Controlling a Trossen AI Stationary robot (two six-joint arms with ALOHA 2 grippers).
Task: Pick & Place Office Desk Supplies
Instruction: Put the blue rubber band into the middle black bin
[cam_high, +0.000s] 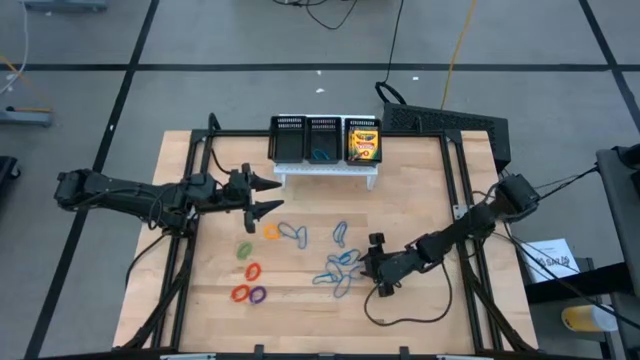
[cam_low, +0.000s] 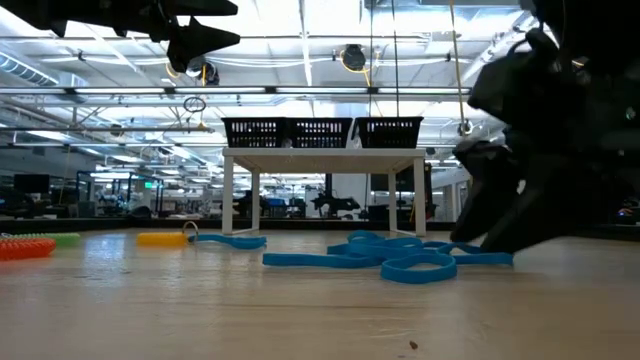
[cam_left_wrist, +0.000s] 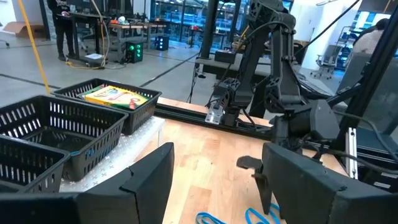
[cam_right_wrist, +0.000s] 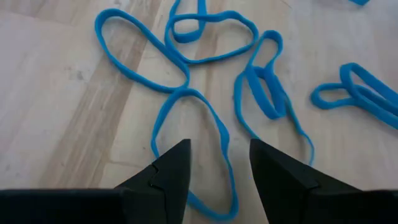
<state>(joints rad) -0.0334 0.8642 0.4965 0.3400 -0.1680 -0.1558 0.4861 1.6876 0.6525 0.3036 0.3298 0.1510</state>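
Observation:
Several thin blue loops (cam_high: 340, 262) lie tangled on the wooden table right of centre. My right gripper (cam_high: 372, 262) slants down over their near right end, open. Its fingertips (cam_right_wrist: 219, 171) stand on either side of one strand of a blue oval loop (cam_right_wrist: 193, 124), low over the table (cam_low: 480, 235). Small orange (cam_high: 271, 231), green (cam_high: 244, 249), red (cam_high: 239, 293) and purple (cam_high: 258, 294) loops lie flat to the left. A yellow-and-green crayon box (cam_high: 363, 143) sits in the organiser's right compartment. My left gripper (cam_high: 262, 195) hovers open, level, above the table's left half.
The black mesh organiser (cam_high: 305, 140) stands on a low white stand (cam_low: 320, 155) at the table's far edge; its middle compartment holds blue loops (cam_high: 322, 155). A black frame (cam_high: 470, 180) borders the table. Bare wood lies along the near edge.

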